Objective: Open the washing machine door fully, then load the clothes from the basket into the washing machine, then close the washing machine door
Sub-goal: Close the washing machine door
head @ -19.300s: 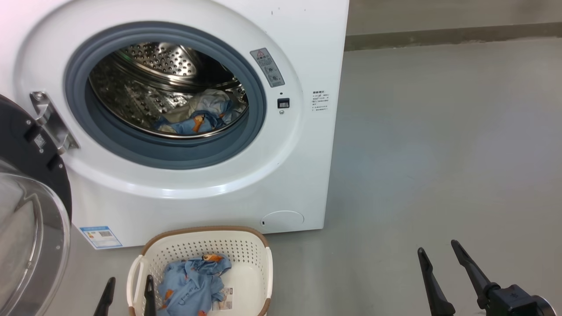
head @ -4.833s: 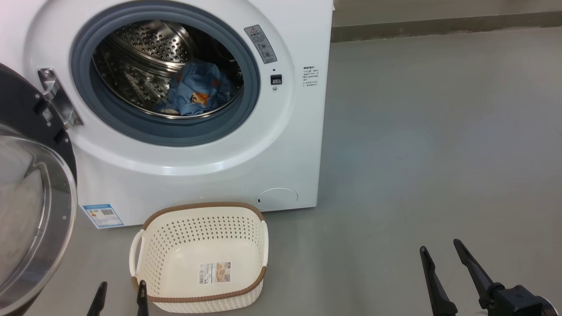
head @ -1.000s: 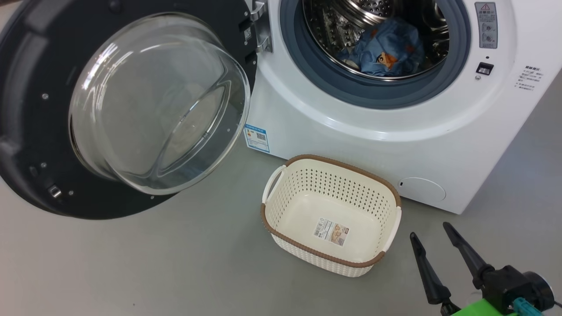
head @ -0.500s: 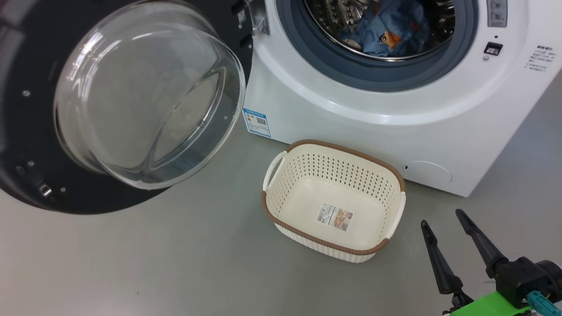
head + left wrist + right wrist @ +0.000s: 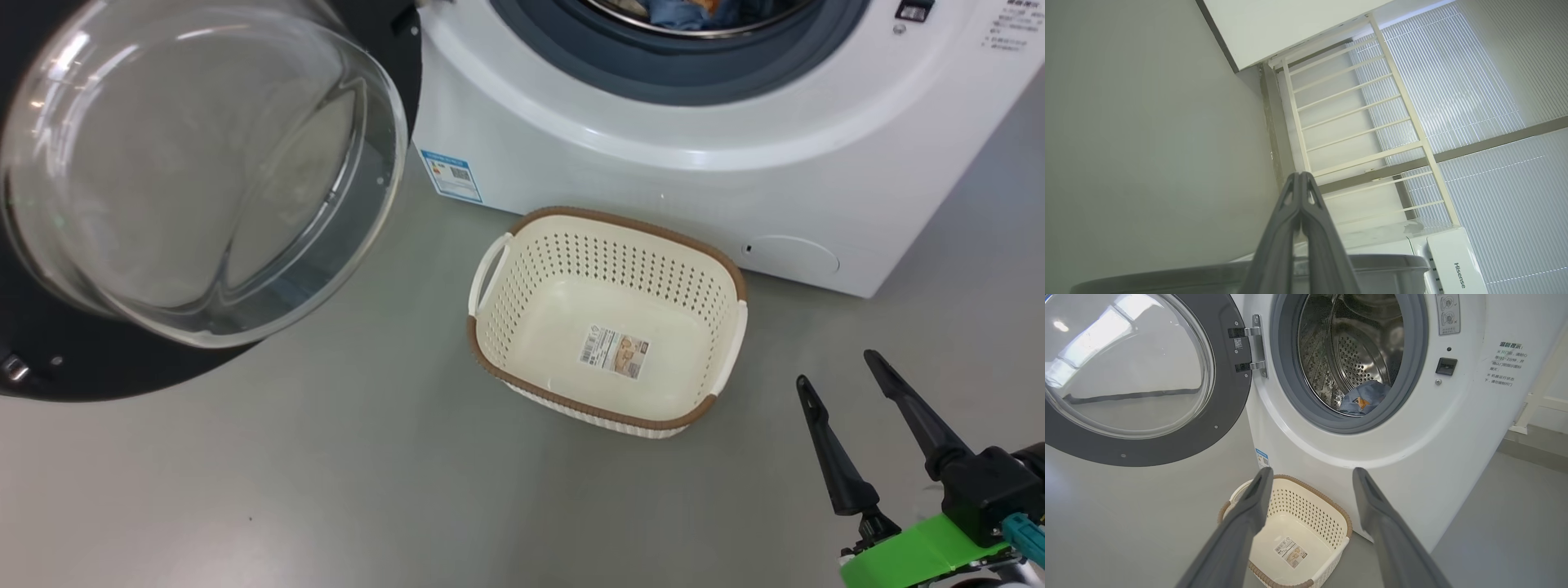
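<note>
The washing machine (image 5: 694,188) fills the top of the head view. Its washing machine door (image 5: 196,180) hangs swung wide to the left, glass bowl facing me. The clothes (image 5: 678,10) lie in the drum, and the right wrist view shows them as a blue heap (image 5: 1365,402). The basket (image 5: 604,253) stands on the floor before the machine with just a paper label inside. My right gripper (image 5: 837,367) is open and holds nothing, low to the right of the basket (image 5: 1306,506). My left gripper (image 5: 1300,175) is shut on nothing and points about level.
Bare grey floor (image 5: 326,490) spreads left of and in front of the basket. The left wrist view shows a white railing (image 5: 1355,114), window blinds (image 5: 1474,90) and a white Hisense appliance (image 5: 1453,261). A grey curved rim (image 5: 1380,263) lies under the left fingers.
The head camera has dipped and shifted, so machine, door and basket slid up and left in the picture. The right gripper stays open; door and basket have not moved.
</note>
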You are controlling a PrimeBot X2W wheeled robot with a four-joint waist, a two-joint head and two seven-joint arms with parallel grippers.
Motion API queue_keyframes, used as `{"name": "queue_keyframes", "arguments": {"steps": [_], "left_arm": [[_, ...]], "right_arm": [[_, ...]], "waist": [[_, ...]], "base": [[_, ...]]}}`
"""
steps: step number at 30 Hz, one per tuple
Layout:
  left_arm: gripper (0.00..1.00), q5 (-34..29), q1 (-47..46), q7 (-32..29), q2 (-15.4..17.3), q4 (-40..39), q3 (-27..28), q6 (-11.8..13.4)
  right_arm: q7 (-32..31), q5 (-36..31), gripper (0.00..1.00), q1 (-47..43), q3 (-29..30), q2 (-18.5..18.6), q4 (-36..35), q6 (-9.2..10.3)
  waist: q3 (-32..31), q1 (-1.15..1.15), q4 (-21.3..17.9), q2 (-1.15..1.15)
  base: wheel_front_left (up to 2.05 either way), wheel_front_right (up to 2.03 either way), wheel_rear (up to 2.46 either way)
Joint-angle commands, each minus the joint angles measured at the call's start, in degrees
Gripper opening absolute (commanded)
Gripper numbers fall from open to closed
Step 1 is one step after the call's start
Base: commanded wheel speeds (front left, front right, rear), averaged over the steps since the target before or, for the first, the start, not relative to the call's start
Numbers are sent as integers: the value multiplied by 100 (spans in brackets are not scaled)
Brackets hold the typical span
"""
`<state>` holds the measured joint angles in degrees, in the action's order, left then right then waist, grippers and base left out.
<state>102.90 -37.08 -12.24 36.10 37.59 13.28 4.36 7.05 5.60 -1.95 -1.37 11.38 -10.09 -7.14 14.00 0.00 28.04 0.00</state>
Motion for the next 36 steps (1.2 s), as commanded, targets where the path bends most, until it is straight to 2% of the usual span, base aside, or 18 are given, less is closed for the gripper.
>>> {"name": "queue_keyframes", "arguments": {"steps": [1,23,36], "left_arm": [[0,-62,-207,-77,410,-37,143,-82],[0,-264,-477,-358,231,473,-172,-443],[0,-212,-234,-874,173,590,-267,-663]], "right_arm": [[-30,-37,100,193,-147,93,-190,-35],[-90,-10,100,388,-116,203,-219,-35],[-92,-3,100,365,-128,192,-193,-35]], "waist": [[179,0,-101,0],[446,0,-189,0],[365,0,-107,0]], "base": [[0,0,0],[0,0,0],[0,0,0]]}}
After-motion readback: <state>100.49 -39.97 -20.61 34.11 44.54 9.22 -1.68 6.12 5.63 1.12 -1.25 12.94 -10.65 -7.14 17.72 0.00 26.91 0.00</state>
